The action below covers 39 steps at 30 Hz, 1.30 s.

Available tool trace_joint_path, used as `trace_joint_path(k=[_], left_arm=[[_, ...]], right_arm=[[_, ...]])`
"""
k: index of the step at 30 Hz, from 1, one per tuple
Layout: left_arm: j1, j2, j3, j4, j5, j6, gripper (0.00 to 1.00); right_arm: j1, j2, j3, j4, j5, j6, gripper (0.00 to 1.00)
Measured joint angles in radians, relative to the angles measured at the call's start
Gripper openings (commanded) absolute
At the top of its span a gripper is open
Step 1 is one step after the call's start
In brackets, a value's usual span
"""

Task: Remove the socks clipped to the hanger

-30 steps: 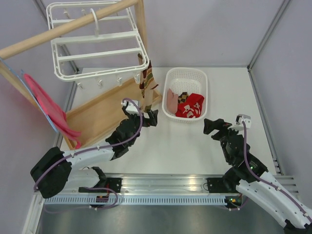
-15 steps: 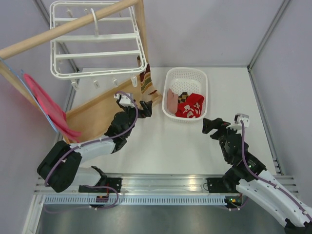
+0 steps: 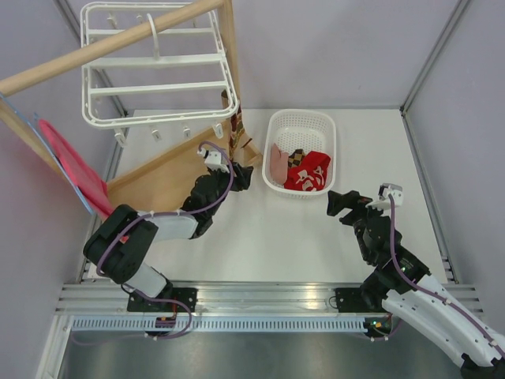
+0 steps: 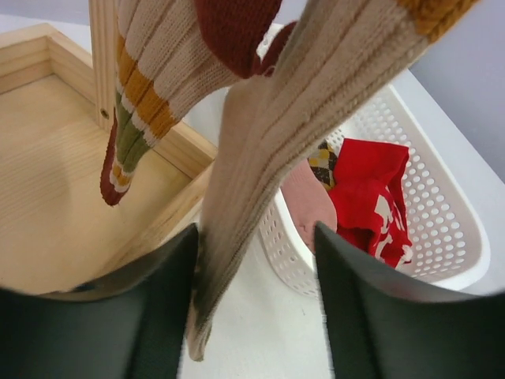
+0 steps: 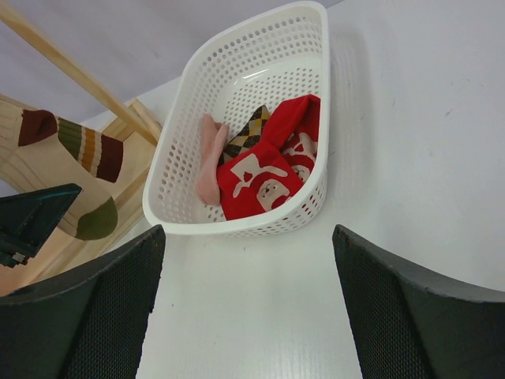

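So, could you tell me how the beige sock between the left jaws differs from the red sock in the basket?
The beige sock hangs between the jaws of the left gripper; the red sock lies crumpled in the basket. The beige sock is ribbed with an orange band; the red sock bears white marks. Both are socks.

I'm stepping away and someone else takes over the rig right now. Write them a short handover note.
Left gripper: open, jaws either side of a beige sock hanging at the hanger corner, not gripping.
Right gripper: open, empty, near the basket.
Done: red socks, pink sock, checkered sock in basket.
Left: pull that beige sock, then the striped sock beside it.
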<state>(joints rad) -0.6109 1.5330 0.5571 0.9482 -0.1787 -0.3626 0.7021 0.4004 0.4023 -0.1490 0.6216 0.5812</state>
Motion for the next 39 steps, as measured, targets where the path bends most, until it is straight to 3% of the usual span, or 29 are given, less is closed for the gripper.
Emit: trace_joint_path(k=[2, 6, 11, 18, 23, 30, 39], left_arm=[[0.000, 0.014, 0.003, 0.010, -0.001, -0.013, 0.50], [0.000, 0.035, 0.029, 0.016, -0.003, -0.021, 0.20], [0.000, 0.045, 0.060, 0.018, -0.002, -0.021, 0.08], [-0.004, 0.024, 0.048, 0.005, -0.001, -0.019, 0.03], [-0.045, -0.099, -0.031, -0.051, -0.006, 0.006, 0.02], [-0.140, -0.343, -0.098, -0.237, -0.076, 0.049, 0.02], [-0.331, -0.565, -0.117, -0.498, -0.272, 0.073, 0.02]], right_arm=[[0.000, 0.000, 0.000, 0.000, 0.000, -0.003, 0.90], [0.000, 0.000, 0.000, 0.003, 0.000, -0.010, 0.90], [0.000, -0.001, 0.000, 0.006, 0.000, -0.014, 0.90], [0.000, -0.002, 0.000, 0.006, -0.001, -0.018, 0.90], [0.000, 0.011, 0.000, 0.008, -0.014, -0.018, 0.90], [0.000, 0.063, 0.000, 0.023, -0.050, -0.018, 0.85], [0.009, 0.188, 0.092, 0.029, -0.119, -0.032, 0.92]])
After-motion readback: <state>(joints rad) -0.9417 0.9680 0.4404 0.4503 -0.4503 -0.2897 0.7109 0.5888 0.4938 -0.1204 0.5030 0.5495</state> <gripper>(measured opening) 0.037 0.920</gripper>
